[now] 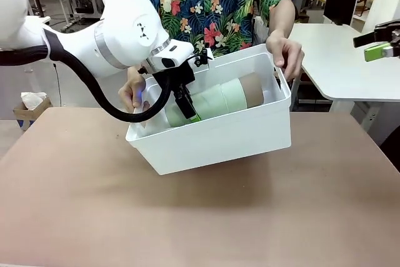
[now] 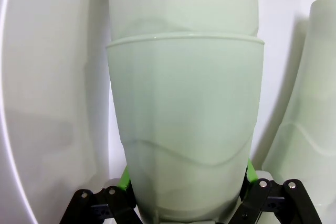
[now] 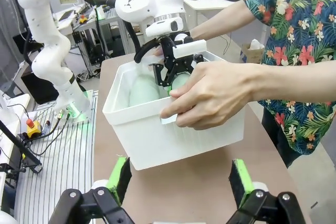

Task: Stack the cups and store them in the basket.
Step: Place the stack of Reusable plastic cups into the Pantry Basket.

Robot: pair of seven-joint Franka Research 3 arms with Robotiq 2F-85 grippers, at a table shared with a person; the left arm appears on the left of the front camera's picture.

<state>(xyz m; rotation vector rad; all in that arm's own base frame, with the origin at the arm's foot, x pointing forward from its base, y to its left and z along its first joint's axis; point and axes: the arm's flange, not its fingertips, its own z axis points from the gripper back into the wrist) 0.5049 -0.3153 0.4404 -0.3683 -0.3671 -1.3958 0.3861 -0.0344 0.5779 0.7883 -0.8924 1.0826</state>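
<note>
No legible text, seemingly, anywhere.

Above a brown table [image 1: 81, 217] is 1 white basket [image 1: 219, 142], which a person holds tilted near the table's far edge, towards the middle. The brown top below the basket is bare. Beyond it stands a white table [image 1: 337, 60].

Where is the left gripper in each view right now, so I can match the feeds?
Front: left gripper left of centre, inside the basket, shut on the stack of cups.
Left wrist: bottom edge, clamping a mint cup.
Right wrist: upper centre, over the basket.
Shared landmark: the mint cups.
</note>
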